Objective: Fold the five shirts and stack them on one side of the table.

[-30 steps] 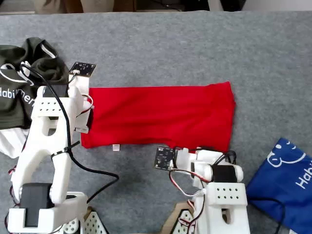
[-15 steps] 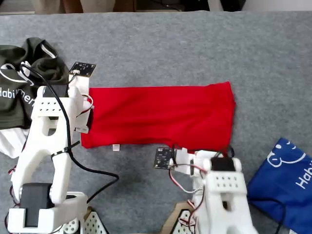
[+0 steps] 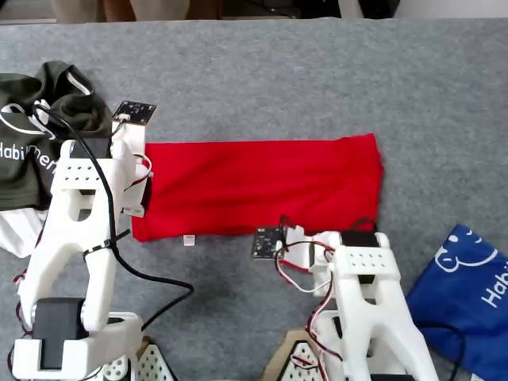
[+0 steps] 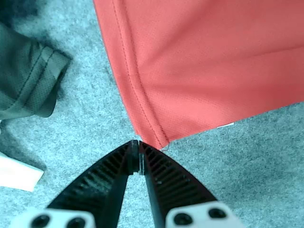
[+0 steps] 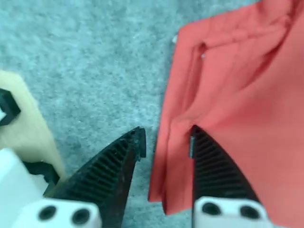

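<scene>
Red shirt point(image 3: 262, 186) lies flat mid-table as a long band, its long axis running across in front of both arms. My left gripper point(image 4: 136, 153) is pinched closed on nothing, tips just off the band's near left corner. My right gripper point(image 5: 166, 137) is spread, the band's near edge between its jaws towards the right end, so I judge it better placed to grab. From above, its arm hides that corner.

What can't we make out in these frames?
Blue shirt: cut off by the high view's right edge.
Dark green shirt: cut off by its left edge, partly behind the left arm.
White cloth: mostly under that shirt and arm; can't tell if it's a shirt.
</scene>
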